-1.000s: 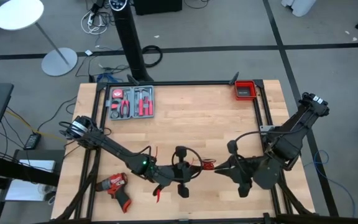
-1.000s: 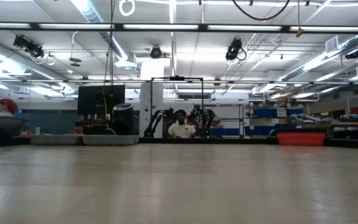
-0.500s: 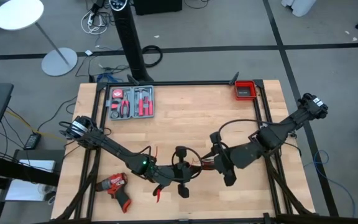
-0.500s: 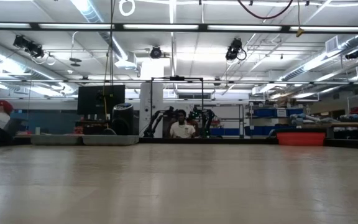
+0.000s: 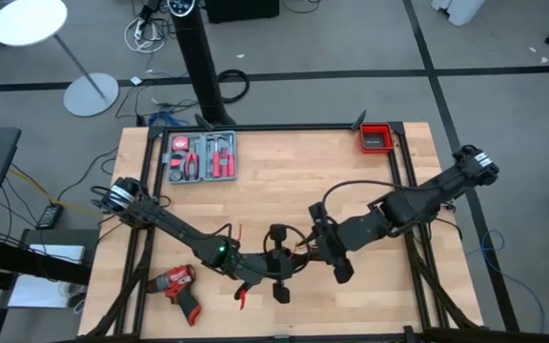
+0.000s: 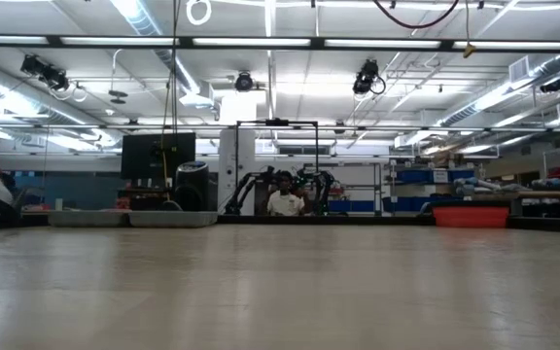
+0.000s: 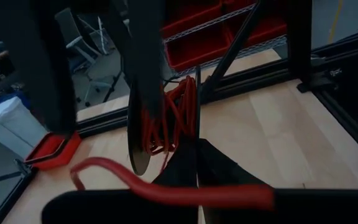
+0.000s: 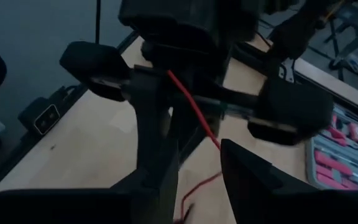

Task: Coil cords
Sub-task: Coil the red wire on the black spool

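Observation:
The red cord is wound into a small coil (image 7: 176,115) at the tips of my left gripper (image 5: 294,255), which is shut on it near the table's middle front. A loose red strand (image 8: 194,112) runs from that gripper down between the open fingers of my right gripper (image 8: 197,177). My right gripper (image 5: 315,248) stands just right of the coil (image 5: 303,251); I cannot tell whether it touches the strand. A thin dark loop (image 5: 298,270) rings my left gripper; whether this is the black cord, I cannot tell. My left gripper pinches the red coil's near edge (image 7: 188,134) between its two shut fingers, which reach nearly level from the table's left. Several loops stand bunched just beyond the fingertips, lifted clear of the table. A loose strand trails away from the coil.
A red and black drill (image 5: 179,286) lies at the front left. A grey tray of red-handled tools (image 5: 203,157) sits at the far left and a red bin (image 5: 376,138) at the far right corner. Bare wood lies between them.
My right gripper has swung toward the table's left, from the front right up to my left gripper and the red coil. My left gripper has kept still with the coil.

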Robot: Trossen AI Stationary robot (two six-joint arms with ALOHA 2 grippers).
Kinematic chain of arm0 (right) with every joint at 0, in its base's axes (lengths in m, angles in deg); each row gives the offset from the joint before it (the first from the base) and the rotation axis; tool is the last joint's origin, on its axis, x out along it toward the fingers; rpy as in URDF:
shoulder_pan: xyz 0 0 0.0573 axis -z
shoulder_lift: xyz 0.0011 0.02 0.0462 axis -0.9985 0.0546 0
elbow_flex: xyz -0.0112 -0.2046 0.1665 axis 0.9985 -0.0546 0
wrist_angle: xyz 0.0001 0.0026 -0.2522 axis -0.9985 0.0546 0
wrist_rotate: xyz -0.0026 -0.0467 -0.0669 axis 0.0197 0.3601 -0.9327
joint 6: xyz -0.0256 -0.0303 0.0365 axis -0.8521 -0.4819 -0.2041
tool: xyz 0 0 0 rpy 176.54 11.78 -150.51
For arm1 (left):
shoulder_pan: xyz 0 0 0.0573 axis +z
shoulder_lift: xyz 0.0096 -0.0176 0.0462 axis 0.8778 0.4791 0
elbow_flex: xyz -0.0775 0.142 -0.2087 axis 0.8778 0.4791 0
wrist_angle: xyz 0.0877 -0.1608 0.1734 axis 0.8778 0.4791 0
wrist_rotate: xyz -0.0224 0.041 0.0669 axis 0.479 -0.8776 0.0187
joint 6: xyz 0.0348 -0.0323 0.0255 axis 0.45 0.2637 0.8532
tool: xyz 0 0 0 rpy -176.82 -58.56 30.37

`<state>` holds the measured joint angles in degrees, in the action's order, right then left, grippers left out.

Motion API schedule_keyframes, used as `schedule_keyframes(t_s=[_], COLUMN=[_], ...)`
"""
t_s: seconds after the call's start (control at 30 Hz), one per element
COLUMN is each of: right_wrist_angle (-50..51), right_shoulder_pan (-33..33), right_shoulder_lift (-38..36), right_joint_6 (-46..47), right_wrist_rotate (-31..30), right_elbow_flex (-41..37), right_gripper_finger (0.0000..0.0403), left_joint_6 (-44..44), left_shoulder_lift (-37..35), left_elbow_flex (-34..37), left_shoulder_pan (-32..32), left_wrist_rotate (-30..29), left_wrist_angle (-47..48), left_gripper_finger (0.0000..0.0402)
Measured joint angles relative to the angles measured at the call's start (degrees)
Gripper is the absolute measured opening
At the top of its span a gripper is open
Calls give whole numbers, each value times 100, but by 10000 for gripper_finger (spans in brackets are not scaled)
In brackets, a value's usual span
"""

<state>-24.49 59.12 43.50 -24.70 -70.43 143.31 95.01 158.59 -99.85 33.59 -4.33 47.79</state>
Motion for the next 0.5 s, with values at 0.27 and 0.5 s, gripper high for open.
schedule_keyframes(t_s=[0.27, 0.5], right_wrist_angle=[697, 763], right_shoulder_pan=[27, 27], right_shoulder_lift=[615, 737], right_joint_6=[-259, -328], right_wrist_rotate=[-50, -97], right_elbow_flex=[839, 977], right_gripper_finger=[117, 117], left_joint_6=[-5, -7], left_shoulder_lift=[0, 0], left_elbow_flex=[0, 0], left_shoulder_pan=[2, -7], left_wrist_rotate=[0, 0], left_wrist_angle=[-27, -77], left_gripper_finger=[0, 0])
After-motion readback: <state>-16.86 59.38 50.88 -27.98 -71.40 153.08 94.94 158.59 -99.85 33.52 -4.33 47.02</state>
